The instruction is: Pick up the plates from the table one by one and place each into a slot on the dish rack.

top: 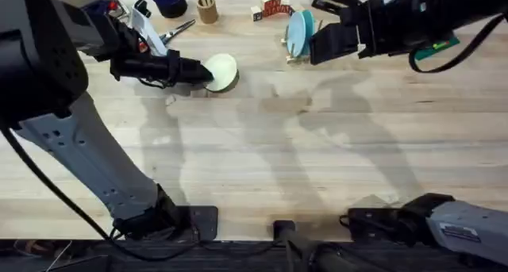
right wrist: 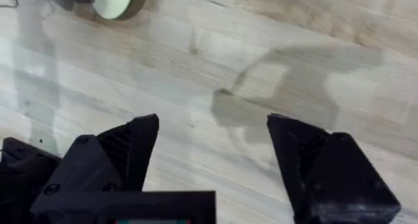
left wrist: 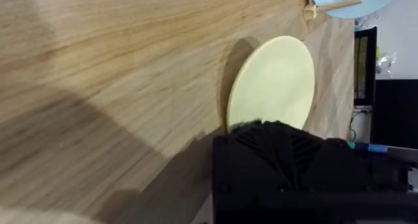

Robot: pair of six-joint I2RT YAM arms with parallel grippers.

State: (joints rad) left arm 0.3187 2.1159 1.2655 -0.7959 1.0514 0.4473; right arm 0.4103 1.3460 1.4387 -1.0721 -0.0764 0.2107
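Overhead view: the left gripper (top: 200, 72), in the upper left of the frame, is closed on the edge of the pale yellow plate (top: 223, 70), which is tilted above the table (top: 262, 153) with its shadow beneath. The left wrist view confirms the plate (left wrist: 273, 83) clamped at its near rim between the black fingers (left wrist: 274, 145). The light blue plate (top: 300, 32) stands upright in the dish rack (top: 295, 56) at upper centre. The right gripper (top: 316, 44) sits just beside the rack, and the right wrist view shows its jaws spread wide, holding nothing, over bare wood.
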